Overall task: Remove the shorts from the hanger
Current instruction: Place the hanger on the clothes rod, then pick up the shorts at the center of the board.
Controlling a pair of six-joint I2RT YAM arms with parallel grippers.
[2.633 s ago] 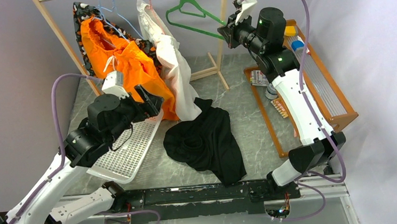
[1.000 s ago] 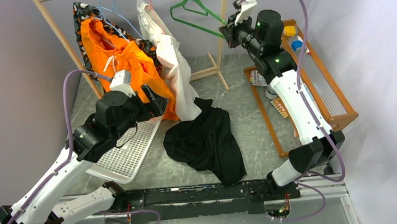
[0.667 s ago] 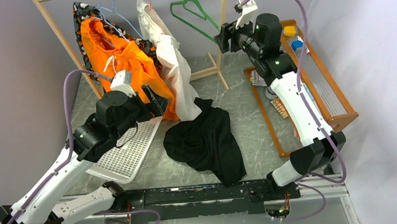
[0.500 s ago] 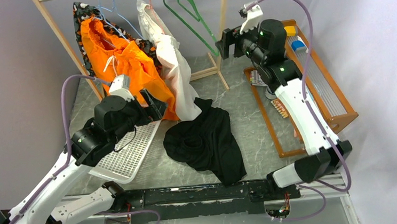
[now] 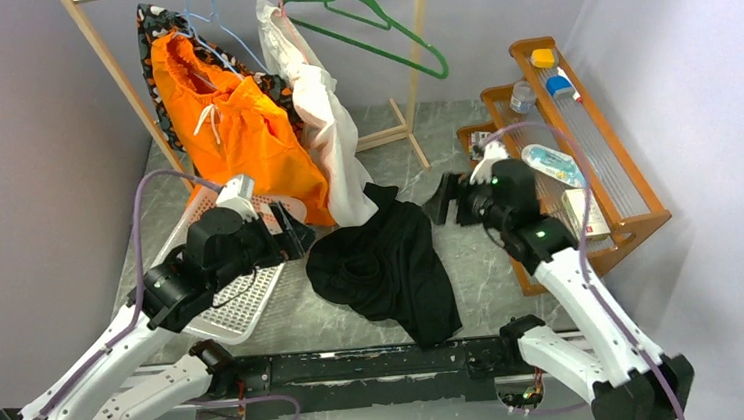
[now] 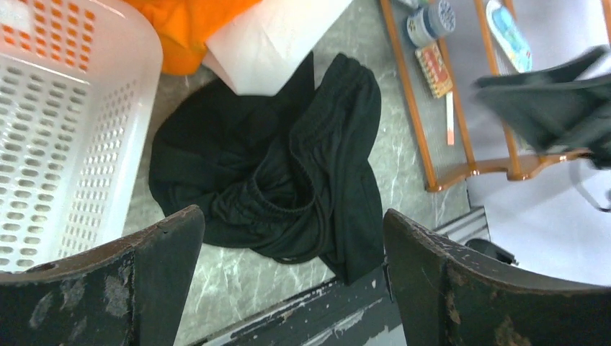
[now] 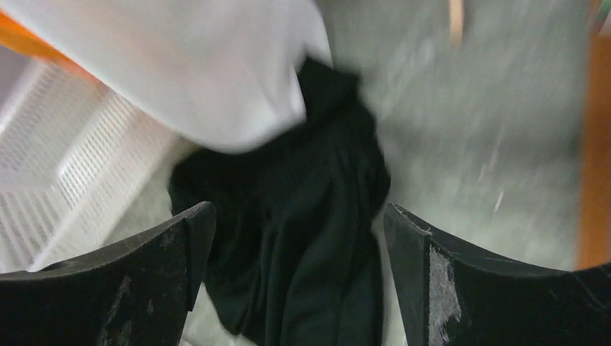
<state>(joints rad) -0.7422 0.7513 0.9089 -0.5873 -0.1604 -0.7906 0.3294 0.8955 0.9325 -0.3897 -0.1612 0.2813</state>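
The bright orange shorts (image 5: 233,121) hang from a thin pale-blue hanger (image 5: 220,23) at the left of the wooden rack; a corner of them shows in the left wrist view (image 6: 191,25). My left gripper (image 5: 295,238) (image 6: 292,238) is open and empty, low in front of the shorts' hem, beside a black garment's left edge. My right gripper (image 5: 444,200) (image 7: 299,223) is open and empty too, low over the table beside that garment's right side. Neither gripper touches the shorts.
A black garment (image 5: 387,264) (image 6: 281,173) (image 7: 302,231) lies crumpled mid-table. A white garment (image 5: 326,123) hangs beside the shorts, a patterned one behind them. An empty green hanger (image 5: 374,29) hangs on the rail. There is a white basket (image 5: 240,306) on the left and a wooden shelf (image 5: 638,199) on the right.
My right gripper opened and let go of the green hanger, which swung back under the rail. The right arm dropped toward the table. The left arm drew back and lower.
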